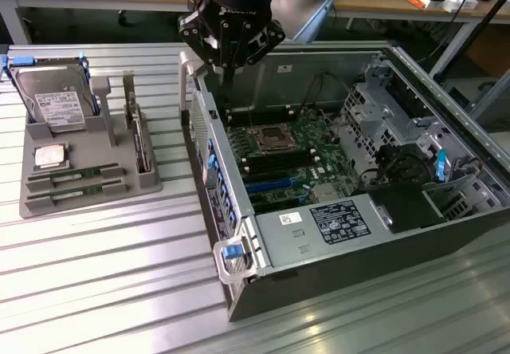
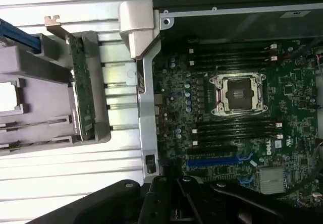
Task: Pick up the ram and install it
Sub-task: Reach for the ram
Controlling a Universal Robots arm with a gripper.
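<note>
We see the gripper [image 1: 228,81] hanging over the back corner of the open computer case [image 1: 319,278], at the end nearest the exterior view's left, with its jaws clenched together. The ram [image 1: 76,176], a thin green stick, stands on edge in a front slot of the gray holder [image 1: 40,202], well apart from the gripper. A second stick [image 1: 80,189] of the same kind stands in the next slot, just beside it. The holder stands on the ribbed metal table [image 1: 103,290], to the exterior view's left of the case. It also carries a silver hard drive [image 1: 56,99] with a white label, leaning at its back. A square silver processor chip [image 1: 49,156] lies flat between the drive and the ram slots. A narrow green card [image 1: 140,139] stands on edge along the holder's side nearest the case, and in the wrist view we find the same card [image 2: 81,82] next to the case wall [image 2: 146,113]. Inside the case the green motherboard [image 1: 287,163] lies face up, with a metal-framed processor socket [image 2: 238,94] near its middle. Rows of long black memory slots [image 2: 234,130] run on both sides of the socket, and a blue slot [image 2: 212,161] lies beyond them. In the wrist view the dark gripper body sits above the motherboard's edge.
</note>
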